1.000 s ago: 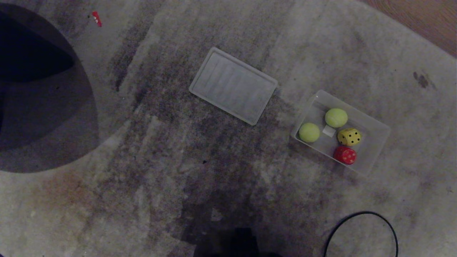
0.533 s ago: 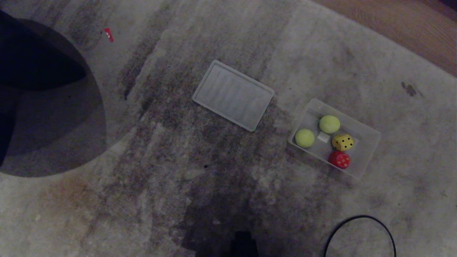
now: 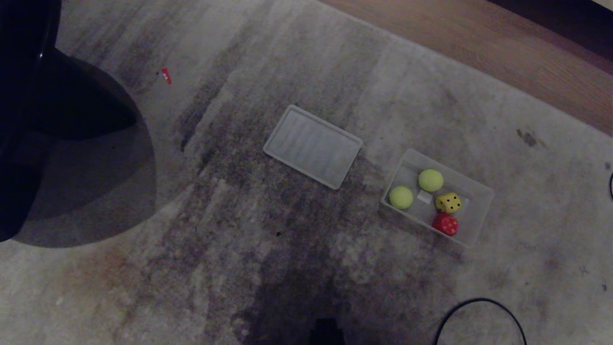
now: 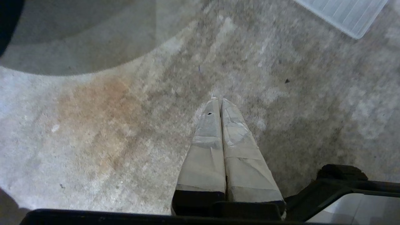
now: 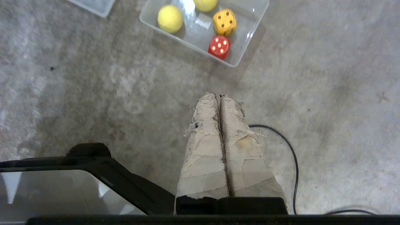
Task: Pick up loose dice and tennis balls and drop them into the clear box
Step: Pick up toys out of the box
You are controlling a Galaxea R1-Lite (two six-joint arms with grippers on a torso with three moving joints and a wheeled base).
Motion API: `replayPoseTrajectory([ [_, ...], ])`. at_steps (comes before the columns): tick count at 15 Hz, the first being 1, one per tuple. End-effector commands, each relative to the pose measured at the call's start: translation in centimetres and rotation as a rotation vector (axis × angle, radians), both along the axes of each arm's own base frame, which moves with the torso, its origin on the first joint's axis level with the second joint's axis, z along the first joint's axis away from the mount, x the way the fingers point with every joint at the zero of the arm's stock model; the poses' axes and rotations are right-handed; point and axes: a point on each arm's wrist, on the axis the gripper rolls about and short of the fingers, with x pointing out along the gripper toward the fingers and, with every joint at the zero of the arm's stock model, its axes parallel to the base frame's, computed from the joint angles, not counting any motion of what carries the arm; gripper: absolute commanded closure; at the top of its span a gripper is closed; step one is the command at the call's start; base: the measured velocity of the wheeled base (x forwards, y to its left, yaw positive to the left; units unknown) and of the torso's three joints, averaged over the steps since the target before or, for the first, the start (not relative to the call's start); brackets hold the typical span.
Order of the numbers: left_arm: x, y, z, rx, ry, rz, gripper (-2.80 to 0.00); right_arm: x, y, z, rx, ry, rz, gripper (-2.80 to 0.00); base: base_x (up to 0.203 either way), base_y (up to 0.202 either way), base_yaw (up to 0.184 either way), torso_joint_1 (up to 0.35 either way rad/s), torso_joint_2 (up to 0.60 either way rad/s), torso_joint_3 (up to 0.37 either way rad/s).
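Both tennis balls [image 3: 415, 189] and the yellow die [image 3: 448, 202] and red die [image 3: 445, 224] sit in the clear box [image 3: 471, 192] on the carpet at right; likely light, the balls fuzzy, the dice hard and best pinched across flat faces, while both grippers hang empty, fingers [image 5: 218, 103] pressed together.
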Motion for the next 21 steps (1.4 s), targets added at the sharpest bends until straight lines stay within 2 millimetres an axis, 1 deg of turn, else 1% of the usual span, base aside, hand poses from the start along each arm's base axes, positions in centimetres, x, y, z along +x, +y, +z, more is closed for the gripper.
replayPoseTrajectory([
  [1, 0.02, 0.00, -0.04, -0.001, 0.002, 0.000, 0.00, 0.02, 0.00, 0.01, 0.000, 0.003, 0.000, 0.00, 0.000, 0.000, 0.000, 0.002, 0.00, 0.203],
  [21, 0.02, 0.00, -0.04, -0.003, 0.002, 0.000, 0.00, 0.02, 0.00, 0.01, 0.001, 0.003, 0.000, 0.00, 0.000, 0.000, 0.000, 0.002, 0.00, 0.203],
])
